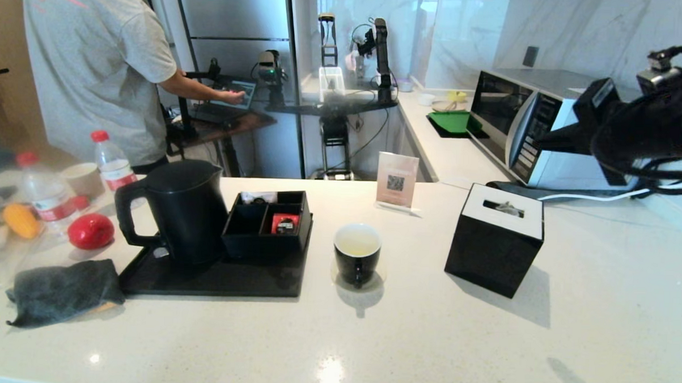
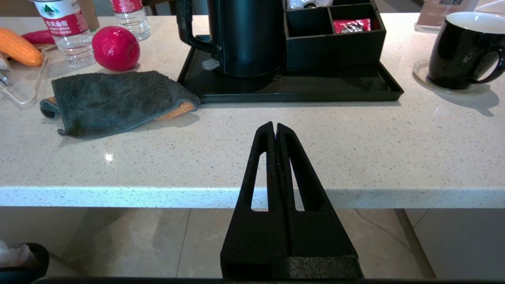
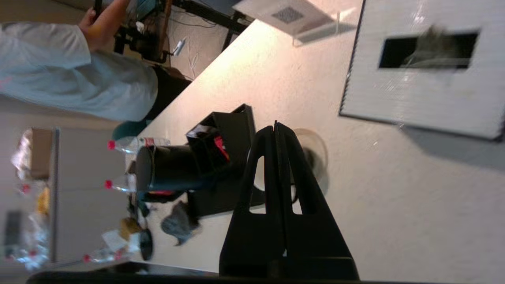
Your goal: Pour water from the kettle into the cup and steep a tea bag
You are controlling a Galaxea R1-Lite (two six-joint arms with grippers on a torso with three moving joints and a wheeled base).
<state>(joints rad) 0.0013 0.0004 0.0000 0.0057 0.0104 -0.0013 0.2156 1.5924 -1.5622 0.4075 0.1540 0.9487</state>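
The matte black kettle (image 1: 181,208) stands upright on a black tray (image 1: 219,281), lid shut, handle to the left. To the tray's right, on a clear saucer, is the black cup (image 1: 357,254), whose white inside shows; I cannot tell if it holds water. A tea bag in a red packet is in view. My left gripper (image 2: 275,125) is shut and empty, low at the counter's front edge, facing the kettle (image 2: 244,35) and cup (image 2: 461,51). My right gripper (image 3: 275,125) is shut and empty, raised high at the right, its fingers covering most of the cup; the kettle (image 3: 169,167) lies beyond.
On the tray is a black organizer (image 1: 269,223) holding a red packet. A black tissue box (image 1: 495,239) stands right of the cup. A grey cloth (image 1: 65,289), a red ball, bottles and a paper cup crowd the left. A microwave (image 1: 525,127) and a person are behind.
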